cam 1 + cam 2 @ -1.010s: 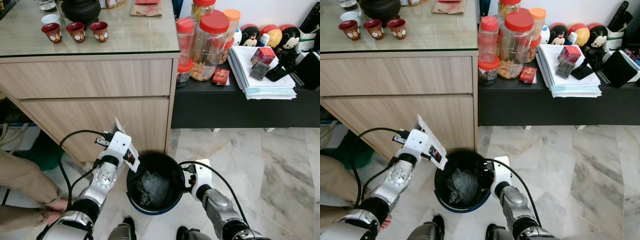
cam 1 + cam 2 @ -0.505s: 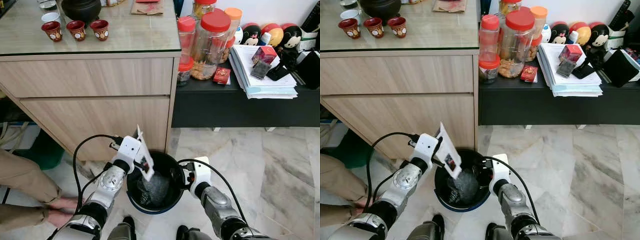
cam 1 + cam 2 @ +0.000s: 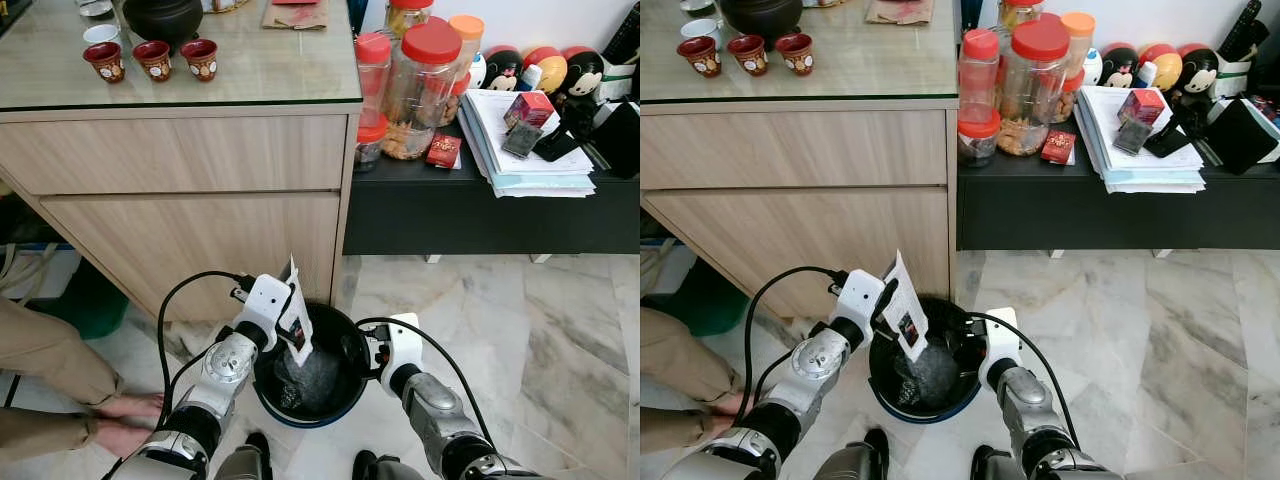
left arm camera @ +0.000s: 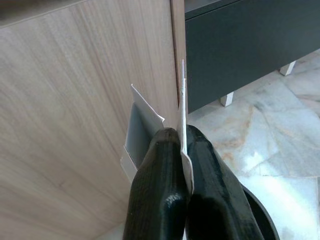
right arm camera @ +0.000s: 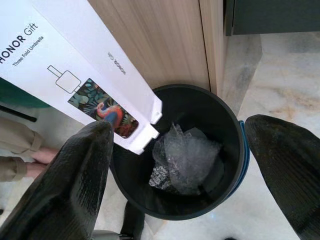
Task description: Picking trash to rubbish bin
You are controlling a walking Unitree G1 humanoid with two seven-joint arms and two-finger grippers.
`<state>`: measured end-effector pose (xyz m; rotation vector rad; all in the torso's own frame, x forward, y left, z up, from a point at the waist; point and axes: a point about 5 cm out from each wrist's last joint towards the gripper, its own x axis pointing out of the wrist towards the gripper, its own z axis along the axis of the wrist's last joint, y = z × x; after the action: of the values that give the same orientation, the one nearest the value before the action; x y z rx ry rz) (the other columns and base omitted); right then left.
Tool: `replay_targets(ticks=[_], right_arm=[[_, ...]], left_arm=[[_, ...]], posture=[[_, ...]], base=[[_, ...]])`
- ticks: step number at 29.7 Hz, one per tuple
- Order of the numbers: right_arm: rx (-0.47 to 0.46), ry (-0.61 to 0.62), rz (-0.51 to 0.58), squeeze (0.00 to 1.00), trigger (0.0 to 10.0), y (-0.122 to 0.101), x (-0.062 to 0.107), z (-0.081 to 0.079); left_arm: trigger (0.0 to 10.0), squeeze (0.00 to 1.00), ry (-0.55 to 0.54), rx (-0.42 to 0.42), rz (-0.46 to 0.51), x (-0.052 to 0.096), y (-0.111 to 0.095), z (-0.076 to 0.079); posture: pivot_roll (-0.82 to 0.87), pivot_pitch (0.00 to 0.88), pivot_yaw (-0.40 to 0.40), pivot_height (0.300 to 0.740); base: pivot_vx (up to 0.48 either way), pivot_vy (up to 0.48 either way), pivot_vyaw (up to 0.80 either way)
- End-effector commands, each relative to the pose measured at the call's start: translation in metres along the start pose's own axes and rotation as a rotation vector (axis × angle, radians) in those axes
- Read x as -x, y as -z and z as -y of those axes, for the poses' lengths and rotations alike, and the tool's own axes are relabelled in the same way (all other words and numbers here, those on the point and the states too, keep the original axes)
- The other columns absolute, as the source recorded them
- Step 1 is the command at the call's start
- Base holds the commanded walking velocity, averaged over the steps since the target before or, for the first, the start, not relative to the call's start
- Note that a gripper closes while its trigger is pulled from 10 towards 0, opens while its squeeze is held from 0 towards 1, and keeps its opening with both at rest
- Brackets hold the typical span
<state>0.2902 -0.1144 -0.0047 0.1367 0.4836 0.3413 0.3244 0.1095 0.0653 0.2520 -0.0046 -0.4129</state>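
Flattened white box over black bin, marble floor, wooden cabinet.

Left arm swings the box from beside the bin to over its mouth

Over the last second the left gripper, clamped on the flat white box, has carried it rightward from over the floor on the left of the black rubbish bin to above the bin's left rim. The box has turned from a broad slanted face to a steeper, nearly edge-on tilt, its lower end now dipping inside the opening above the crumpled clear plastic. The person's feet at the near left have shifted slightly.
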Motion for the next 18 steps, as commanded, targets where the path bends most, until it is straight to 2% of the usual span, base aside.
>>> replay_targets(ticks=[1,2,18], right_arm=[[-0.013,0.007,-0.010,0.00,10.0,0.0035,0.0009,-0.0001],[-0.012,0.007,-0.011,0.00,10.0,0.0036,0.0009,-0.0002],[-0.021,0.013,-0.026,0.00,10.0,0.0081,0.0020,-0.0005]], left_arm=[[10.0,0.65,0.003,0.012,-0.039,0.0060,0.0093,0.0006],[10.0,1.00,0.002,0.011,-0.040,0.0061,0.0095,0.0005],[10.0,1.00,0.007,0.025,-0.075,0.0083,0.0148,-0.0004]], posture=[[0.13,0.237,-0.014,0.740],[0.13,0.236,-0.014,0.740],[0.14,0.236,-0.011,0.740]], base=[[0.000,0.000,0.00],[0.000,0.000,0.00],[0.000,0.000,0.00]])
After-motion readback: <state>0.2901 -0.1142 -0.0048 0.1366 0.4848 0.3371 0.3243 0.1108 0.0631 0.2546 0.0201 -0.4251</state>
